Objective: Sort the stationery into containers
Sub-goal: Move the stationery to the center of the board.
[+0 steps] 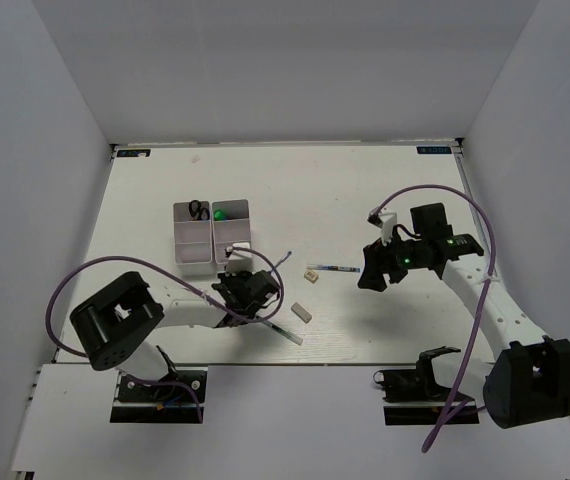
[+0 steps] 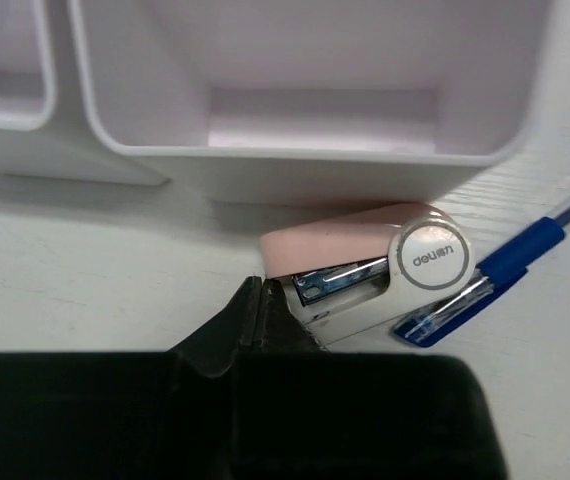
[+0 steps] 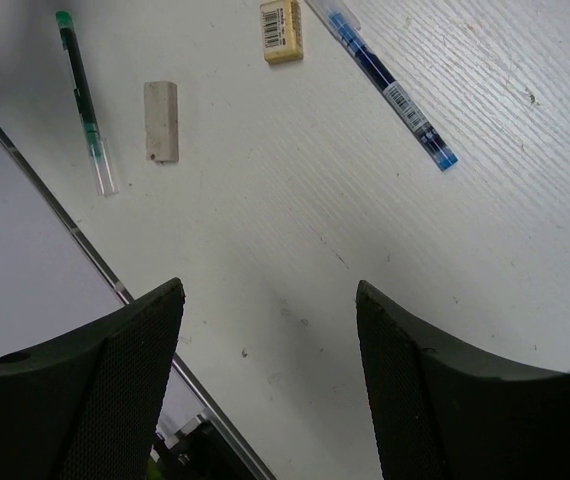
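Observation:
Two pale trays stand side by side, the left tray (image 1: pixel 192 240) and the right tray (image 1: pixel 231 233). Black scissors (image 1: pixel 197 209) lie in the left tray's back compartment and a green-capped item (image 1: pixel 220 212) in the right tray's. My left gripper (image 1: pixel 238 276) is shut and empty, its tips (image 2: pixel 260 287) touching a pink stapler (image 2: pixel 355 258) that lies against the right tray's near wall (image 2: pixel 305 165). A blue pen (image 2: pixel 485 283) lies beside the stapler. My right gripper (image 1: pixel 370 276) is open and empty above the table (image 3: pixel 270 300). A blue pen (image 3: pixel 395 90), a beige eraser (image 3: pixel 282 30), a grey eraser (image 3: pixel 161 121) and a green pen (image 3: pixel 85 95) lie beyond it.
The table's front edge (image 3: pixel 65 220) runs close to the green pen. In the top view the grey eraser (image 1: pixel 302 312) and green pen (image 1: pixel 283 331) lie near that edge, right of my left arm. White walls enclose the table.

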`<state>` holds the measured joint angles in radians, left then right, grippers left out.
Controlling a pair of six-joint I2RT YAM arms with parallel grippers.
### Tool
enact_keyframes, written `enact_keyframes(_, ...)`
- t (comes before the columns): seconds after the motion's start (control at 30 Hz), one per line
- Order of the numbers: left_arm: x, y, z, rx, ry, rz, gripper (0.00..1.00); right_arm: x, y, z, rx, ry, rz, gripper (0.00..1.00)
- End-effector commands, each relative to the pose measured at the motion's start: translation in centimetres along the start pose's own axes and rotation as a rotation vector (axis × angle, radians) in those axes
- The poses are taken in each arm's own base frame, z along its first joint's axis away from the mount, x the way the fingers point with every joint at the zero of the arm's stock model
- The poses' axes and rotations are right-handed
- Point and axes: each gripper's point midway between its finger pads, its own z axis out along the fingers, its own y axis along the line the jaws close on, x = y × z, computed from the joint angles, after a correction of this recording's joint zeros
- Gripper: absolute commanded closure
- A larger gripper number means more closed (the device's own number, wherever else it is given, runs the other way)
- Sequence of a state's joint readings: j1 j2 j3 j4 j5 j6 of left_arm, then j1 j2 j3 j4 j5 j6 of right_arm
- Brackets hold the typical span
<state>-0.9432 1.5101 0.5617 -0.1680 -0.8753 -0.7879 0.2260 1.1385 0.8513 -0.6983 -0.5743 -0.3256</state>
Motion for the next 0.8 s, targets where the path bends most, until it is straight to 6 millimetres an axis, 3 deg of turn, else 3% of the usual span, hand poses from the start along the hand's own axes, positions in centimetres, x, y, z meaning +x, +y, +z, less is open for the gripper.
enact_keyframes(0.0, 2.0, -2.6, -0.8, 0.100, 0.073, 0.030, 0.99, -0.5, 0.2, -0.2, -0.018, -0.034, -0.023, 0.28)
enact_keyframes(0.27, 2.1, -6.0, -1.5, 0.172, 0.080, 0.066, 0.99, -0.4, 0.1, -0.3, -0.020, -0.036, -0.013, 0.28)
enact_keyframes(0.4, 1.2, -9.4, -2.3, 0.251, 0.086, 0.083, 0.99, -0.3, -0.1, -0.4, -0.017, -0.038, -0.013, 0.28)
enact_keyframes(0.57, 1.2, -12.1, -3.2, 0.357, 0.140, 0.112, 0.99, -0.3, -0.3, -0.5, -0.012, -0.042, -0.007, 0.28)
enact_keyframes(0.7, 0.9, -11.3, -3.7, 0.344, 0.154, 0.127, 0.99, -0.3, -0.5, -0.5, -0.011, -0.044, -0.003, 0.28)
enact_keyframes(0.77, 0.8, -9.8, -4.0, 0.298, 0.179, 0.117, 0.87, -0.2, -0.4, -0.6, -0.013, -0.046, -0.001, 0.28)
